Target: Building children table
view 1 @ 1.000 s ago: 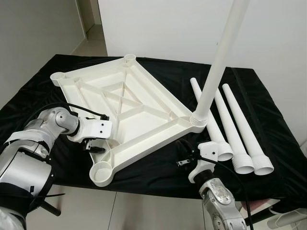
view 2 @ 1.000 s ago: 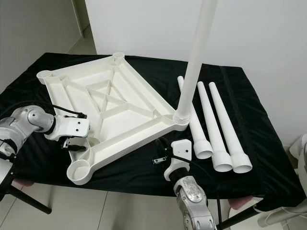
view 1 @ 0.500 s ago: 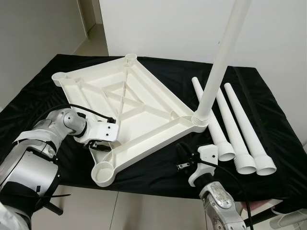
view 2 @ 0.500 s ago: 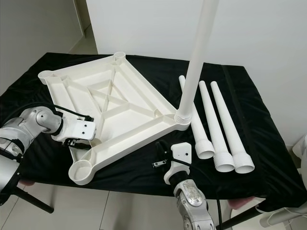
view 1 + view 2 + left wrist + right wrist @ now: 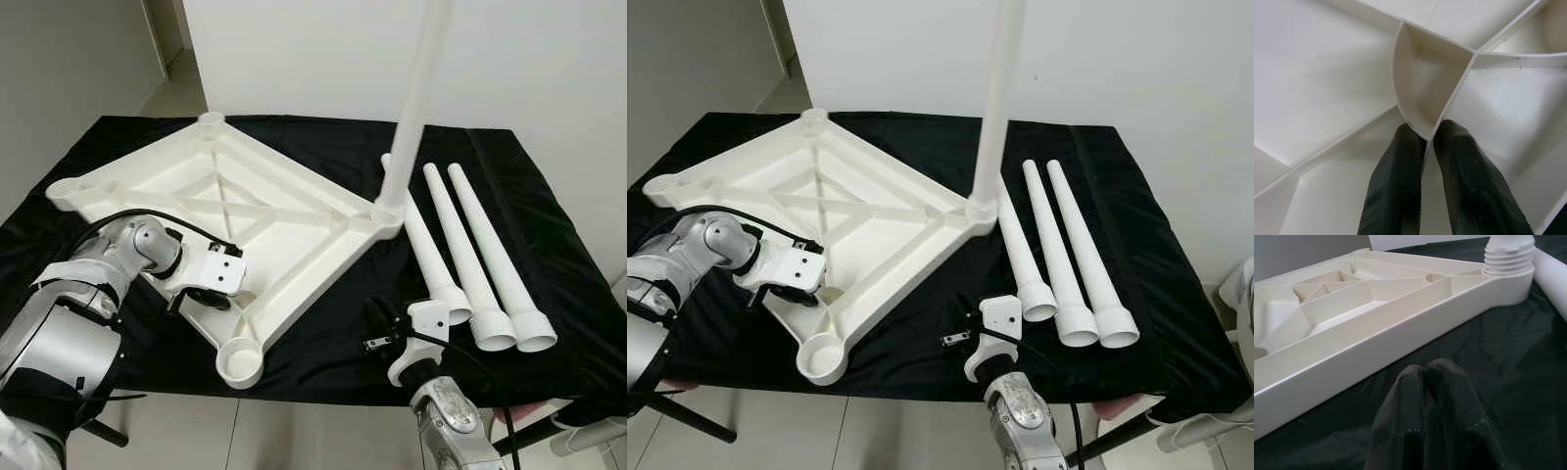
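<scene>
— Where is your tabletop?

— Your white tabletop [image 5: 245,201] lies upside down on the black cloth [image 5: 549,196], ribs up, turned so one empty corner socket [image 5: 240,360] points at you by the near edge. One leg [image 5: 416,88] stands upright in the far right corner socket. Three loose legs [image 5: 470,245] lie side by side on the cloth just beside that corner, wide ends toward you.

— And your grippers?

— Your left gripper [image 5: 1429,134] is at the tabletop's near left edge, its fingers [image 5: 1396,186] pinched narrow on a thin rib where two ribs meet. Your right gripper [image 5: 1422,369] rests low over the cloth near the tabletop's near right side, apart from it, fingers pressed together with nothing between them.
</scene>
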### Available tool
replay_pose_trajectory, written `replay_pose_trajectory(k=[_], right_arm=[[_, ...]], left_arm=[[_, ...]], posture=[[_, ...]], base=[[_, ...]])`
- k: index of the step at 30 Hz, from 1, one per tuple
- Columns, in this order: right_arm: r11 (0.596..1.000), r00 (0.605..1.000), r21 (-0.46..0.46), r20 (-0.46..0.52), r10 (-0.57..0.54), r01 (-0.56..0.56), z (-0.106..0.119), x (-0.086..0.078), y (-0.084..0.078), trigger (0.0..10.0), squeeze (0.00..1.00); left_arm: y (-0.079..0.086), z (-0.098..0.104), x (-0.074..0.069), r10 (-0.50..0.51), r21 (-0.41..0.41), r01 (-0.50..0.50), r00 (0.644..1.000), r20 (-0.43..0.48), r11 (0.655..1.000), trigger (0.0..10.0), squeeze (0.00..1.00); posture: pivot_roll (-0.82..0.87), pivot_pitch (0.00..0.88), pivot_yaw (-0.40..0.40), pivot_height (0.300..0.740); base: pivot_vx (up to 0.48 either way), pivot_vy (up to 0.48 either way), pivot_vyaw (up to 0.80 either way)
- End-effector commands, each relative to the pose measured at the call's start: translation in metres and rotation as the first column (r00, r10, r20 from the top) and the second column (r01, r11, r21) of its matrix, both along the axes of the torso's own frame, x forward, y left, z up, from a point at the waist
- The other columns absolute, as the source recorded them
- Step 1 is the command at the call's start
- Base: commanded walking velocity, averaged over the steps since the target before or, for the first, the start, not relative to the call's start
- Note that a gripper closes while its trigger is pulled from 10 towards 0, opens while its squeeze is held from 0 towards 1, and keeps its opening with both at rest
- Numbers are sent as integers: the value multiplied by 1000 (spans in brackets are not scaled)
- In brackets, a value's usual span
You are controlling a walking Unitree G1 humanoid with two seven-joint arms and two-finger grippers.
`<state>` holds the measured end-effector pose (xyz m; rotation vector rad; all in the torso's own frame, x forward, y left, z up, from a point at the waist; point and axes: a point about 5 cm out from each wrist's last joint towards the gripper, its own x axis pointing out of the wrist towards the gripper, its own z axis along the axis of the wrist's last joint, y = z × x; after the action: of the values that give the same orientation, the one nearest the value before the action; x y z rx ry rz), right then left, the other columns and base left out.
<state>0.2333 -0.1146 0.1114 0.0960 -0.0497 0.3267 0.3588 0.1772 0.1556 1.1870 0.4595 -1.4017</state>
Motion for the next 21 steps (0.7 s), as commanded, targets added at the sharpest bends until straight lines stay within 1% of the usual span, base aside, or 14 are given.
replay_pose_trajectory(k=[1,2,3,7,8,9,11,12,13,15,16,18,20,21], right_arm=[[1000,1000,-1,-7,-7,7,0,-2,0,10000,0],[1000,1000,-2,-7,-11,11,0,-2,0,10000,0],[1000,1000,-2,-7,-11,11,0,-2,0,10000,0],[1000,1000,3,-9,-19,19,-1,-2,-1,10000,0],[1000,1000,3,-9,-19,19,-1,-2,-1,10000,0],[1000,1000,1,-9,-17,17,-1,-1,-1,10000,0],[1000,1000,5,-7,-9,9,0,1,2,10000,0],[1000,1000,5,-7,-9,9,0,1,2,10000,0],[1000,1000,7,-5,-3,3,1,2,3,10000,0],[1000,1000,7,-5,-3,3,1,2,3,10000,0],[1000,1000,10,-4,1,-1,1,4,4,10000,0],[1000,1000,10,-2,6,-6,2,5,5,10000,0],[1000,1000,10,0,15,-15,2,7,6,10000,0],[1000,1000,10,0,15,-15,2,7,6,10000,0]], left_arm=[[8,-15,-3,143,-106,-147,989,-48,983,0,0],[7,-12,1,193,-177,-195,981,-32,965,0,0],[7,-12,1,193,-177,-195,981,-32,965,0,0],[5,-7,5,270,-329,-270,962,-47,905,0,0],[5,-7,5,270,-329,-270,962,-47,905,0,0],[3,-5,6,292,-367,-287,955,-43,885,0,0],[-3,2,10,345,-519,-307,938,-25,798,0,0],[-3,2,10,345,-519,-307,938,-25,798,0,0],[-7,6,12,367,-590,-303,930,-12,748,0,0],[-7,6,12,367,-590,-303,930,-12,748,0,0],[-10,10,13,386,-646,-302,922,-13,701,0,0],[-17,8,12,401,-713,-295,916,-22,636,0,0],[-25,3,9,400,-744,-294,916,-40,600,0,0],[-25,3,9,400,-744,-294,916,-40,600,0,0]], posture=[[-124,76,63,740],[-122,75,64,740],[-122,75,64,740],[-117,72,57,740],[-117,72,57,740],[-113,72,53,740],[-104,72,44,740],[-104,72,44,740],[-99,70,39,740],[-99,70,39,740],[-97,70,39,740],[-86,69,22,740],[-82,68,17,740],[-82,68,17,740]], base=[[0,0,0],[0,0,0],[0,0,0],[0,0,0],[0,0,0],[0,0,0],[0,0,0],[0,0,0],[0,0,0],[0,0,0],[0,0,0],[0,0,0],[0,0,0],[0,0,0]])
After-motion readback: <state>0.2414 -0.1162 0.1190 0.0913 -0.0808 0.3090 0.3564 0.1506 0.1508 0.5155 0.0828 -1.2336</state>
